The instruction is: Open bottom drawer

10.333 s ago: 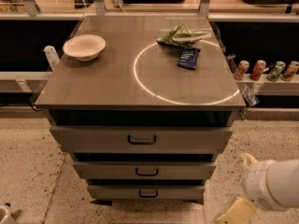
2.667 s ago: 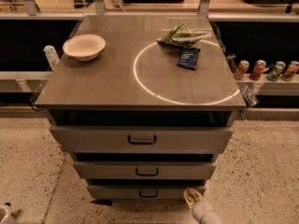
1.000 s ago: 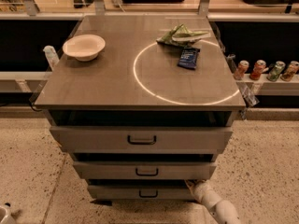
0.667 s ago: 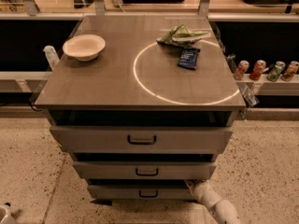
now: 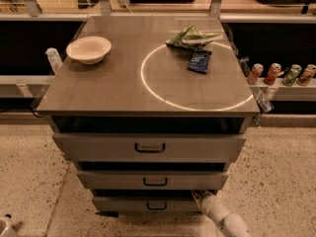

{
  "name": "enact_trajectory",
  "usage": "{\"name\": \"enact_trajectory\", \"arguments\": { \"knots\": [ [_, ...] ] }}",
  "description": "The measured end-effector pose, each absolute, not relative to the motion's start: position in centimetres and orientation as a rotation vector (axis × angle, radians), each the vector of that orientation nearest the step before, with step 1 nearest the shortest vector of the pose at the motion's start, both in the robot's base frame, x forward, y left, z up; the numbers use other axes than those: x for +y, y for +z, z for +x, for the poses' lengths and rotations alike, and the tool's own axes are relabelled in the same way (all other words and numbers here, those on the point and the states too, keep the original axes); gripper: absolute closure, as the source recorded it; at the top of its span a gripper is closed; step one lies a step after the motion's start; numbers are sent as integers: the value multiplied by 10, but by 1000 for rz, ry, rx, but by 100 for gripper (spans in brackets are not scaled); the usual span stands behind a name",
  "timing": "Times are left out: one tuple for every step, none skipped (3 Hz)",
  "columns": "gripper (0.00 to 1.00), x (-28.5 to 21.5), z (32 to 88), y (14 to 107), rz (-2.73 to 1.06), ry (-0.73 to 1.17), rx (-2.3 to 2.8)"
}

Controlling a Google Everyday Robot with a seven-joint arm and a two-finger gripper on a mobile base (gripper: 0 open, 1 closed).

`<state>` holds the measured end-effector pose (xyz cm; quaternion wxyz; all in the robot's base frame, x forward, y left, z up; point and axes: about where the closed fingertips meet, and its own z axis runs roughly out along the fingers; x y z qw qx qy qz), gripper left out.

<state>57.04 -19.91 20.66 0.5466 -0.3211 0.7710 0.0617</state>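
Note:
The bottom drawer (image 5: 123,204) is the lowest, narrowest grey front of the cabinet, with a small dark pull handle (image 5: 156,206) at its middle. It sits under the middle drawer (image 5: 108,179). My gripper (image 5: 199,196) comes up from the lower right on a white arm (image 5: 224,220). Its tip is at the right end of the bottom drawer's top edge, right of the handle.
The top drawer (image 5: 89,147) is widest. On the cabinet top (image 5: 123,83) lie a white bowl (image 5: 89,49), a green bag (image 5: 192,36) and a dark blue packet (image 5: 199,61). Cans (image 5: 281,74) stand on a shelf at right. Speckled floor (image 5: 29,181) surrounds the cabinet.
The arm swung in from the lower right to the bottom drawer's right end. Over the last second it has barely moved. The drawers look unchanged.

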Motion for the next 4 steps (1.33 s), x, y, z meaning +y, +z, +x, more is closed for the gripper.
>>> {"name": "enact_trajectory", "arguments": {
  "knots": [
    [100,-181,565,202,-790,201,1882],
    [100,-177,563,204,-795,219,1897],
    [100,-177,563,206,-795,220,1897],
    [100,-175,550,203,-805,279,1947]
  ]
}}
